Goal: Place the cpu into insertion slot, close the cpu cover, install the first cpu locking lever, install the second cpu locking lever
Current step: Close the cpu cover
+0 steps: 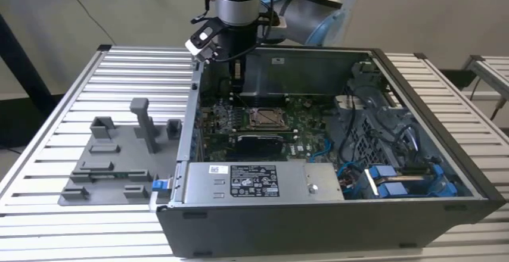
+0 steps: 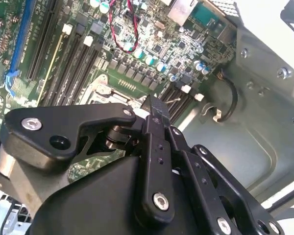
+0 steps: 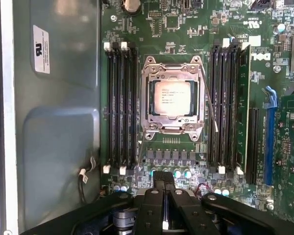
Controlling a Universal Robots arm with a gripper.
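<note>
In the exterior view, your arm reaches down into the open computer case [image 1: 318,226] on the slatted table [image 1: 64,95]. The hand [image 1: 236,77] hangs above the far edge of the green motherboard [image 1: 306,116], near the insertion slot [image 1: 265,118] but not touching it. A grey fixture [image 1: 111,161] lies on the table beside the case, at the exterior view's left.

In the second wrist view, the black fingers lie together with nothing between them, so I judge the hand closed and empty.

In the first wrist view, the cpu [image 3: 171,98] already sits in the slot. The cpu cover [image 3: 171,72] lies down over it and frames its silver-tan face through the window. A thin wire locking lever [image 3: 210,105] runs slantwise beside the cover, between it and the memory slots [image 3: 225,107]. It looks unlatched, though I can't be sure from this angle. The hand's tip is well apart from the socket, over the row of small capacitors.

On handling, the chip is light, stiff and fragile, and is best left alone under its frame. The cover is thin sheet metal, so press it flat and gently. The lever is likely springy steel wire that will push back. Take it at its free bent end, where it is least likely to slip.
</note>
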